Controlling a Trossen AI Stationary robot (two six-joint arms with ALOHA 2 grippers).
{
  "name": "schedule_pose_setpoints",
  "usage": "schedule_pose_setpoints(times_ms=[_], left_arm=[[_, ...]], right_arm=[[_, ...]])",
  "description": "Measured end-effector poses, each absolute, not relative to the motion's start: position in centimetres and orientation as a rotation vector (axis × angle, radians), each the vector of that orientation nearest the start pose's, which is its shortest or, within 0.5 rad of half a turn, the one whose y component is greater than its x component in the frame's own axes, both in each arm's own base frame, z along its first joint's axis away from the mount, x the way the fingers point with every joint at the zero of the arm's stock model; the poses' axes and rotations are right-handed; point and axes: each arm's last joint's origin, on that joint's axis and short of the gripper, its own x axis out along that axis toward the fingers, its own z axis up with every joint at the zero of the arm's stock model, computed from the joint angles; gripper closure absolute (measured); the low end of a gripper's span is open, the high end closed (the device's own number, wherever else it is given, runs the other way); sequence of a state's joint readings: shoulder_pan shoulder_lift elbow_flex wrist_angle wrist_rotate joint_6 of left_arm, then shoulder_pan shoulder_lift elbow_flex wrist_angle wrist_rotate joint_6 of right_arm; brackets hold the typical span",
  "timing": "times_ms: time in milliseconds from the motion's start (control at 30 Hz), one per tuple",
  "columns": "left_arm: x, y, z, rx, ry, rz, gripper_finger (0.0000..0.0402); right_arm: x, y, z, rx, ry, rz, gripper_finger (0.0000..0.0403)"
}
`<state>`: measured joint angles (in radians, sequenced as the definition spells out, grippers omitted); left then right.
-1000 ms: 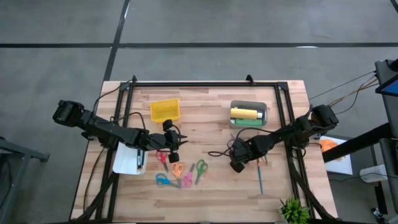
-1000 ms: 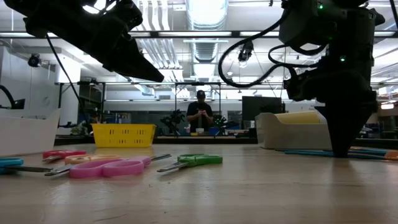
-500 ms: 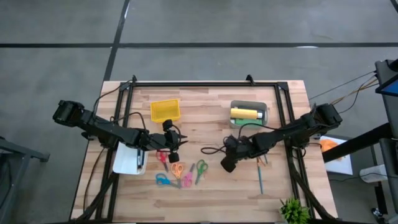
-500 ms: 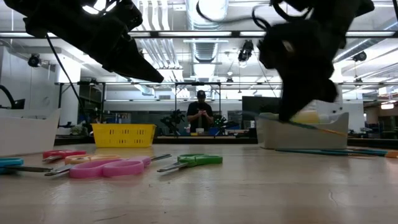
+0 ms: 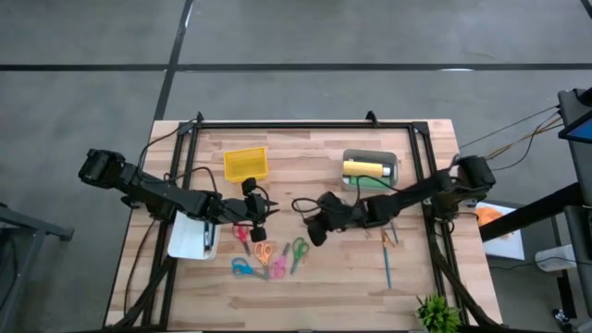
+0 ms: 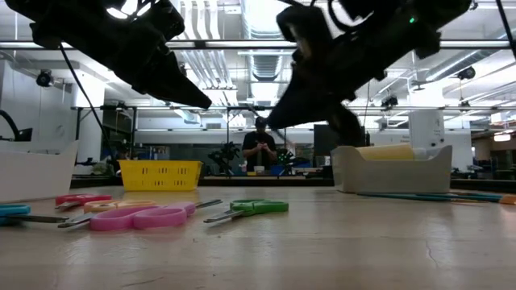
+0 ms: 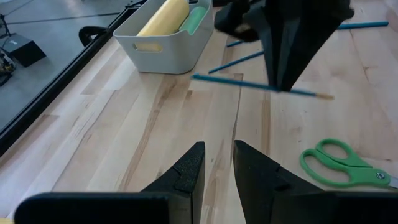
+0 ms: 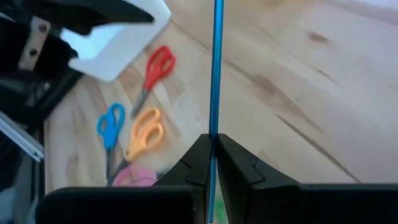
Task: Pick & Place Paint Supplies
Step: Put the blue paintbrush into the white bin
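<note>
The right gripper (image 8: 211, 163) hung above the middle of the table with its jaws clamped on a teal paintbrush (image 8: 216, 68); the thin shaft ran straight out between the two fingers and on past them on both sides; in the left wrist view the same brush (image 7: 261, 86) stood crosswise under that gripper, clear of the wood, its pale tip sticking out to one side. Such a brush looked light and stiff, a smooth round stick that could roll or swivel between flat pads; a hold near the middle of its length, as here, seemed the safest, since a grip near one end would likely let the far end sag or swing.

The left gripper (image 7: 217, 163) waited nearer the scissors with its jaws a little apart and nothing between them; ahead of them lay bare wood, then the green scissors (image 7: 339, 163) off to one side.

Farther beyond the held brush, more teal brushes (image 7: 252, 59) lay flat on the table; past those stood the grey bin (image 7: 163, 51), holding the yellow bottle (image 7: 165, 14) and a green bottle (image 7: 194, 18) lying side by side; judged from this, the brush belonged in that bin.
</note>
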<state>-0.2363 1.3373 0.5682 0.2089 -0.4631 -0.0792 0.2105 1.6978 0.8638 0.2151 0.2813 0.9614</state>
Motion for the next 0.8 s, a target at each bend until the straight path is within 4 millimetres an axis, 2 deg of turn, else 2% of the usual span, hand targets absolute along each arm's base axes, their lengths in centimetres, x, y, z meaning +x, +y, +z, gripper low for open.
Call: schedule_pose_setpoints(times_ms=[233, 400, 600, 800], left_arm=[[25.2, -4.7, 18.3, 0.116, 0.520, 0.241, 0.0315], [25.2, -4.7, 18.3, 0.117, 0.522, 0.241, 0.0315], [25.2, -4.7, 18.3, 0.118, 0.523, 0.242, 0.0315], [25.1, -4.7, 18.2, 0.120, 0.530, 0.241, 0.0315]], right_arm=[[35.6, 6.1, 15.2, 0.767, 0.347, -0.314, 0.0385], [37.0, 5.5, 13.7, 0.908, 0.206, -0.311, 0.0385], [38.1, 4.8, 11.1, 1.096, 0.261, -0.352, 0.0385], [38.8, 4.4, 10.6, 1.170, 0.306, -0.318, 0.0385]])
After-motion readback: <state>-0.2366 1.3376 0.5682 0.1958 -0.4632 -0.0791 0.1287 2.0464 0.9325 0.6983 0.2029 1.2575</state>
